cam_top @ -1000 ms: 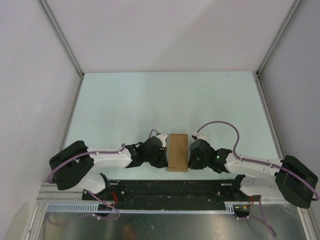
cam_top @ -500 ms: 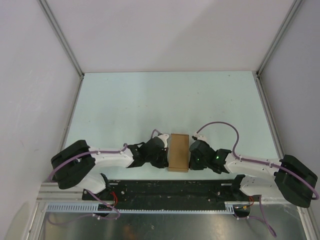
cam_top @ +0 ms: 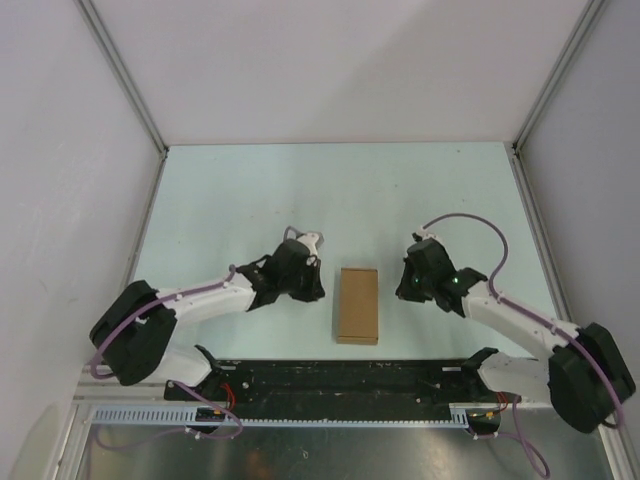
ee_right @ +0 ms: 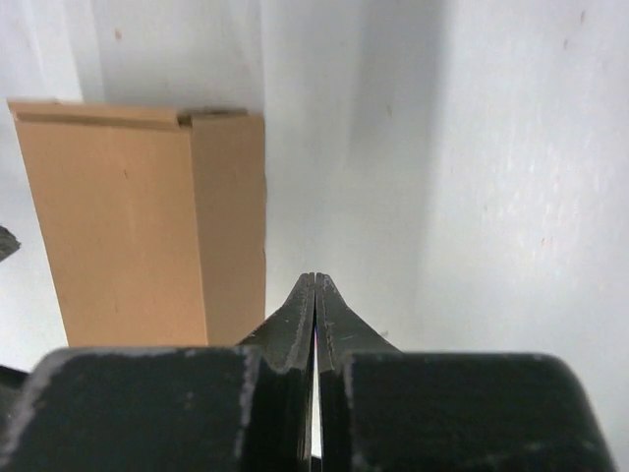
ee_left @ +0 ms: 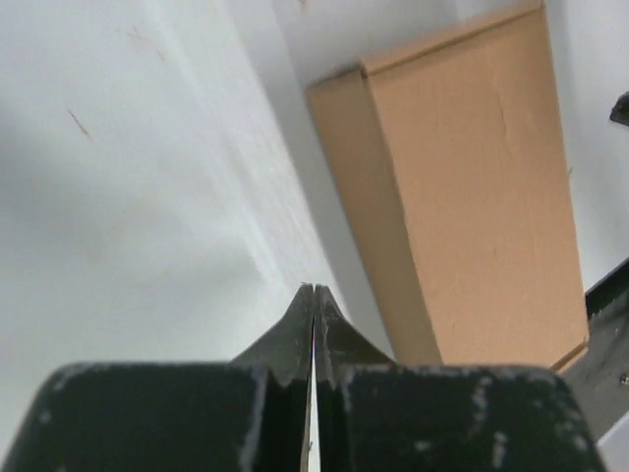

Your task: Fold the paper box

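The paper box (cam_top: 357, 305) lay on the bench (cam_top: 250, 200) as a closed oblong carton, so folding looked finished; the left end effector (ee_left: 313, 291) and right end effector (ee_right: 314, 279) flanked it without touching, each pressed together on nothing; little seemingly remained.

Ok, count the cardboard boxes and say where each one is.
1. The paper box lies flat on the table near its front edge, between the left hand and the right hand, touching neither. No others seem hidden.

Pale greenish table (cam_top: 250, 200), few small marks. Brown paper box (cam_top: 357, 305) lying flat on it near front edge, long side running front-to-back.
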Controlling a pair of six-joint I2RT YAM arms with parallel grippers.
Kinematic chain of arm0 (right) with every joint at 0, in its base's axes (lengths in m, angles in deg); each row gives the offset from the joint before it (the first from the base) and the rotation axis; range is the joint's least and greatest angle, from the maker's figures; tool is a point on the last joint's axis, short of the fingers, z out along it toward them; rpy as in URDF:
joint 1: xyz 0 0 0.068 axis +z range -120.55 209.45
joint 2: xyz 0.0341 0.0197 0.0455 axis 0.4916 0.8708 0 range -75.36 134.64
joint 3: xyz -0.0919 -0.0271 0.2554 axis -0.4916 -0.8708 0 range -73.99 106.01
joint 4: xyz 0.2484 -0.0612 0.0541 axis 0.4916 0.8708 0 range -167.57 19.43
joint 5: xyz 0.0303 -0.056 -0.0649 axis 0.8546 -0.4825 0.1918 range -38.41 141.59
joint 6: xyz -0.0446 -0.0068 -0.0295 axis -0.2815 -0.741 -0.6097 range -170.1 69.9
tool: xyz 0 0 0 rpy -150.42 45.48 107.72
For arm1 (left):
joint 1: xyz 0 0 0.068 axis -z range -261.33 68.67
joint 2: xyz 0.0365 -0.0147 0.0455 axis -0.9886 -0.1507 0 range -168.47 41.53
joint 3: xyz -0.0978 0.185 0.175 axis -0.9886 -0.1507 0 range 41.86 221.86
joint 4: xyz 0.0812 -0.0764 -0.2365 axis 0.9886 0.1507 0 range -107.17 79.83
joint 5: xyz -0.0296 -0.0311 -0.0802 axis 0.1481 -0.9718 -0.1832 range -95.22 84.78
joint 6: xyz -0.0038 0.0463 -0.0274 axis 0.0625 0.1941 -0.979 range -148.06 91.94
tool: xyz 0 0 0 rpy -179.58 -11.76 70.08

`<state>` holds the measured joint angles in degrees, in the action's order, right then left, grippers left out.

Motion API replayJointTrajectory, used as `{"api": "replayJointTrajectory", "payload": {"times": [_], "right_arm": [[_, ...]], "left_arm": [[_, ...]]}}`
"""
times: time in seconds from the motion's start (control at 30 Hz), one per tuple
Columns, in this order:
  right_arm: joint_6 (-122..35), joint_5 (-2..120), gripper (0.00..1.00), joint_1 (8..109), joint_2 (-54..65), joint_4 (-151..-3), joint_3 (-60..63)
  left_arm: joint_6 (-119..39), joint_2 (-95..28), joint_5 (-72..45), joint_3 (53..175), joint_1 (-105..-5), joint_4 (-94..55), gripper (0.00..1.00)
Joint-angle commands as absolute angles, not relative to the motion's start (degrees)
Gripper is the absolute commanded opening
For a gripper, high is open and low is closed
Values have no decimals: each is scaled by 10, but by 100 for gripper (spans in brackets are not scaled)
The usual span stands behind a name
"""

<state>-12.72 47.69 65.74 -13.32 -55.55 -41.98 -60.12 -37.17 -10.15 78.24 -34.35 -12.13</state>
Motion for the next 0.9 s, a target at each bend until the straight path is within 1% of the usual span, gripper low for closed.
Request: {"api": "replayJointTrajectory", "payload": {"times": [0.0,0.2,0.3,0.43,0.63,0.87], "right_arm": [[-210,511,0,623,-49,-591,-342],[-223,539,0,616,64,-638,-295],[-220,536,0,621,87,-646,-293],[-222,523,0,626,98,-644,-293],[-224,534,0,627,110,-669,-293],[-215,593,0,626,118,-711,-293]], "left_arm": [[-534,-418,-131,861,-384,-115,0],[-523,-488,-156,930,-384,-115,0],[-524,-515,-158,939,-384,-116,0],[-523,-537,-157,939,-384,-116,0],[-528,-556,-167,942,-384,-122,0],[-527,-551,-202,942,-381,-148,0]]}}
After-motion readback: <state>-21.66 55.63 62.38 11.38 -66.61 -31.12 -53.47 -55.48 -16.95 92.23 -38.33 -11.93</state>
